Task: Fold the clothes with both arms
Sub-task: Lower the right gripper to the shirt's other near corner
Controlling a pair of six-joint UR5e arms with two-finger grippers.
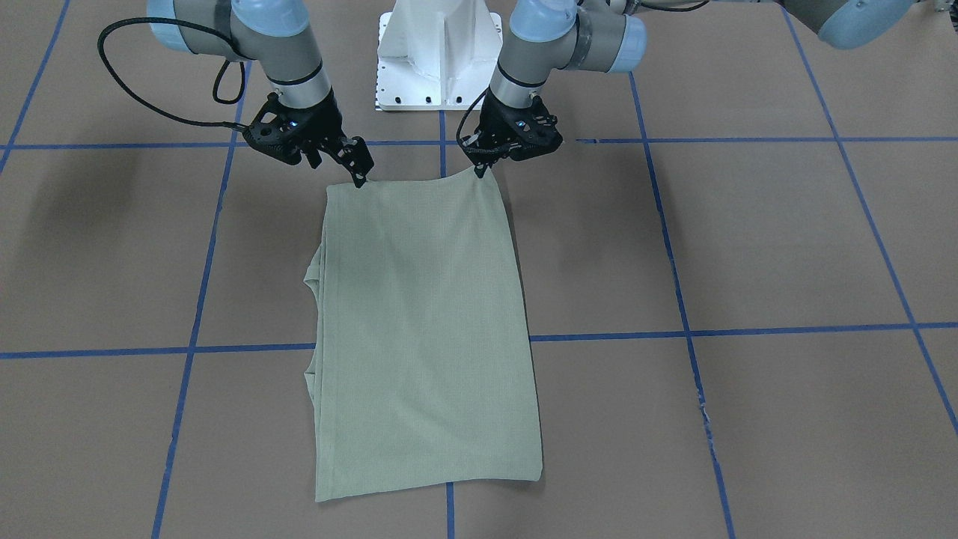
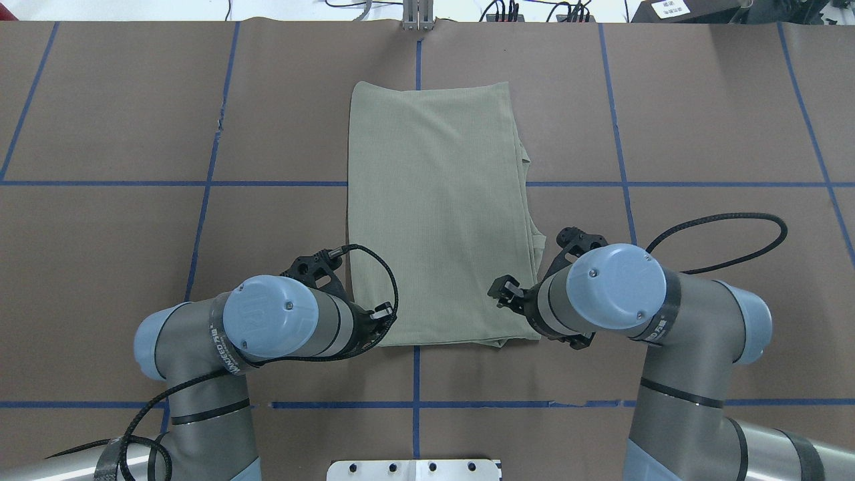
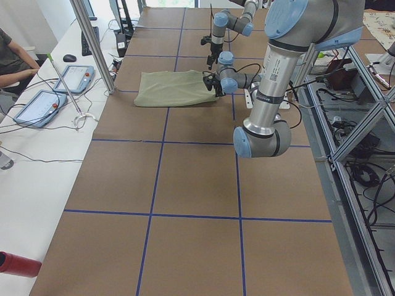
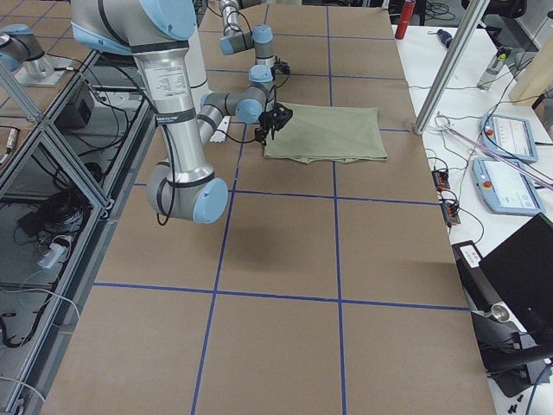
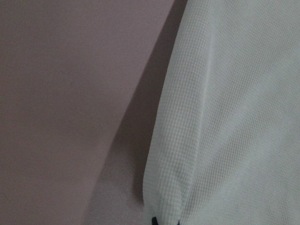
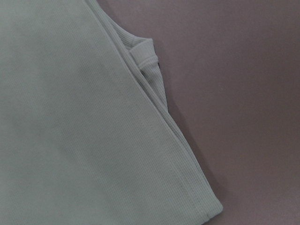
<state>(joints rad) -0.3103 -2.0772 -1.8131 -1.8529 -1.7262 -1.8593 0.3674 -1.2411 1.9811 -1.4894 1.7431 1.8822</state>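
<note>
At the middle of the brown table (image 1: pixel 748 239), your sage-green knit shirt (image 1: pixel 426 322) lies as a long, narrow rectangle. Its sides look folded in, judging by the sleeve layers (image 1: pixel 313 277) peeking out along the 9 o'clock edge in the front-facing view. In that view both arms work the 12 o'clock end, the end nearest the white pedestal base (image 1: pixel 440 60). The left gripper (image 1: pixel 479 171) sits on the 1 o'clock corner with its jaws closed on the cloth. Its wrist camera shows the knit drawn up into a small peak at a dark fingertip, and the corner rises slightly off the table. The right gripper (image 1: pixel 361 180) is open above the table near the 11 o'clock corner and has not clamped yet; its wrist camera shows only flat fabric and a corner. Taking both corners of one short edge makes sense, as it should keep that edge taut and square. The move after that is probably to carry it toward the free 6 o'clock end, halving the length. Secure the right-hand grip first, or the fold may skew.
</note>
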